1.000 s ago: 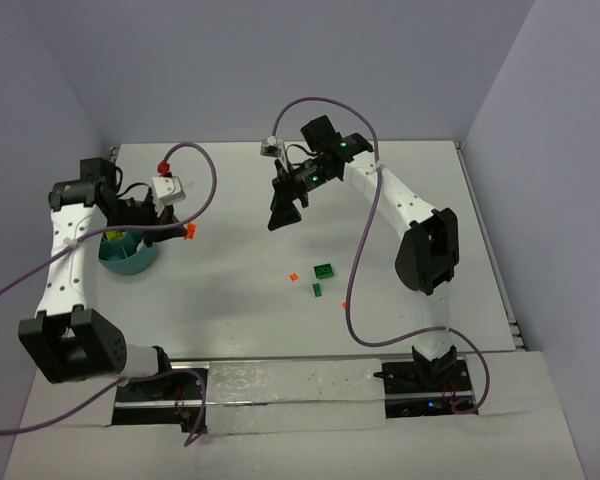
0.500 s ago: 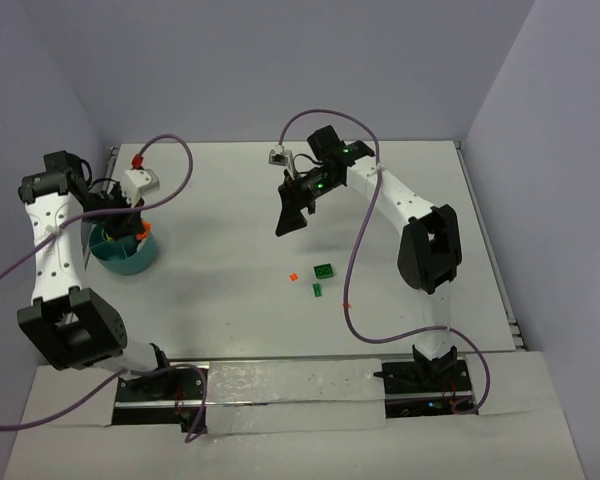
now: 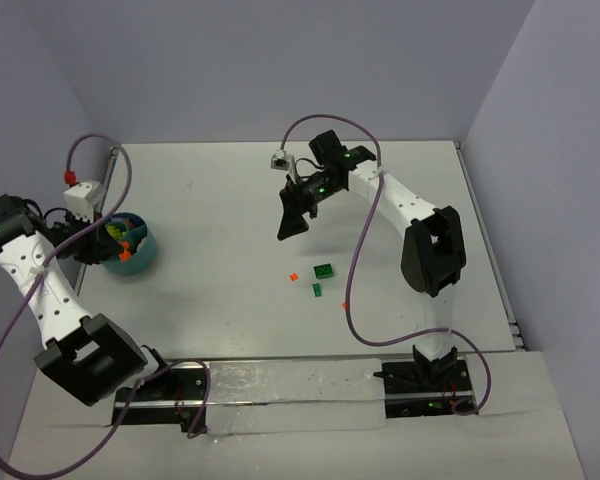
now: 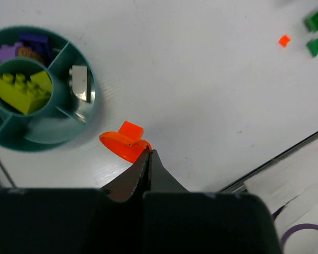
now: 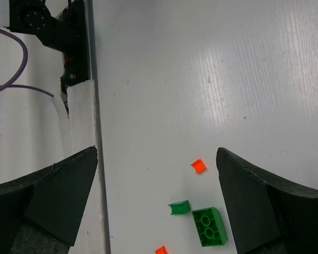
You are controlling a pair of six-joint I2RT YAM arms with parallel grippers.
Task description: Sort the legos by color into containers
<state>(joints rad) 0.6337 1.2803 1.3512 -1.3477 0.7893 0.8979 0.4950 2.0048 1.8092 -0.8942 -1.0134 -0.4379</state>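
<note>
My left gripper [image 4: 148,153] is shut on a round orange lego [image 4: 124,145], held just off the teal divided bowl's [image 4: 58,138] rim. In the top view the gripper [image 3: 118,250] and its orange piece [image 3: 126,254] hang at the bowl's [image 3: 145,240] near side. The bowl holds lime green bricks [image 4: 21,90], a white piece [image 4: 79,82] and purple pieces [image 4: 10,52]. My right gripper [image 5: 156,153] is open and empty, high above a dark green brick [image 5: 209,226], a small green piece [image 5: 178,207] and two orange bits [image 5: 199,165] [image 5: 160,250].
The loose legos lie mid-table in the top view: the green brick [image 3: 324,270], a small green piece [image 3: 317,290], orange bits [image 3: 292,276] [image 3: 344,304]. The right gripper [image 3: 292,212] hovers behind them. Purple cables loop over both arms. The table's near edge [image 4: 286,153] shows.
My left arm has swung left and back with the orange piece, from right of the bowl to its near-left side. The right gripper has barely shifted.
</note>
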